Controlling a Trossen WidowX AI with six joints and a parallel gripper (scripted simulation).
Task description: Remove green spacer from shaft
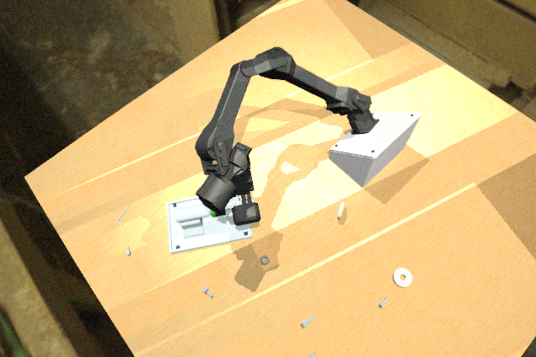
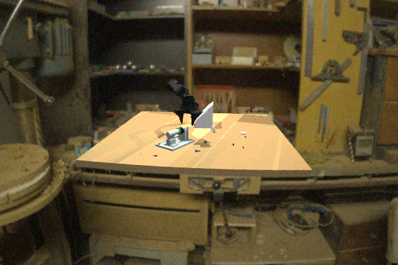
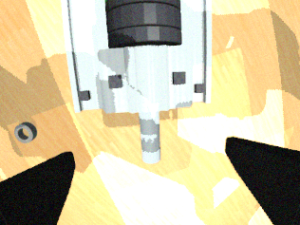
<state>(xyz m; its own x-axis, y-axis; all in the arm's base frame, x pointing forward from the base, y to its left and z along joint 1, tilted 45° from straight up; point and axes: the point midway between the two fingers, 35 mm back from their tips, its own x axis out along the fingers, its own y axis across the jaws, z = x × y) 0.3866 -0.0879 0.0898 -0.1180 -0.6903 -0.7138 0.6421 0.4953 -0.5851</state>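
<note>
The white base plate (image 1: 217, 238) (image 2: 161, 144) (image 3: 87, 37) carries the big pale housing (image 1: 188, 214) (image 2: 174, 132). The green spacer (image 1: 212, 213) (image 2: 180, 131) sits beside the housing; only a sliver of it shows at the top of the wrist view. Black spacers (image 3: 143, 20) sit between it and the white end support (image 3: 149, 70). The shaft (image 3: 151, 137) sticks out of that support. My gripper (image 2: 187, 123) (image 3: 151, 153) is open and empty. Its fingers stand wide apart on either side of the shaft's end in the wrist view, above it in the exterior view. The arm hides part of the fixture in the top view.
A grey ring (image 1: 265, 259) (image 3: 26, 132) lies beside the plate. Screws (image 1: 207, 291) (image 1: 307, 322), a white washer (image 1: 399, 277) and a small white rod (image 1: 340, 210) lie on the table. The arm's wedge-shaped base (image 1: 392, 141) (image 2: 206, 119) stands behind the fixture in the exterior view.
</note>
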